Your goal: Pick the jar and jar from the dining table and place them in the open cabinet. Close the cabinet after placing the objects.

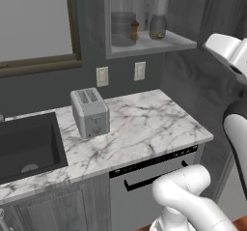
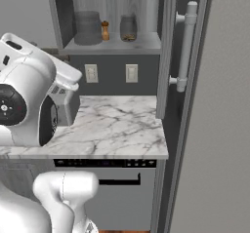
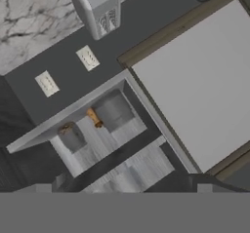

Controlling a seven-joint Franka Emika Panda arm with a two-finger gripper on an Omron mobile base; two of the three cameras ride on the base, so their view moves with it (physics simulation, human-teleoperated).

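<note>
- Simulated kitchen corner: marble counter (image 1: 144, 123) with toaster (image 1: 90, 112), dark sink (image 1: 29, 148) at the left, two wall outlets (image 1: 102, 76) on the dark backsplash, dishwasher front (image 1: 154, 177) below.
- Above the counter, open cabinet (image 1: 149, 44), shelf exposed; on it a large grey canister (image 1: 123, 28), a small brown pepper mill (image 1: 135, 31) and a jar (image 1: 157, 26) with brownish contents, all upright, close together in a row, apart from one another.
- Only one item plainly a jar; whether the grey canister counts as the second jar cannot be told. Dining table nowhere to be picked out from this position.
- Cabinet door (image 2: 195, 105) swung wide to the right of the opening, edge-on toward the base, long vertical silver bar handle (image 2: 184, 47) on it, long axis up-and-down.
- Gripper fingertips barely peeking up at the bottom of the hand view, set wide apart with nothing between them: spread open, empty.
- Hand camera looking at the shelf, rolled heavily, toaster toward its top and shelf contents near centre.
- Judged step: placing seemingly done, closing left to do.
- Key relation: door and handle lying to the right of the raised hand, opening to the door's left; closing likely calling for a reach right behind the door, then a push leftward toward the shelf.
</note>
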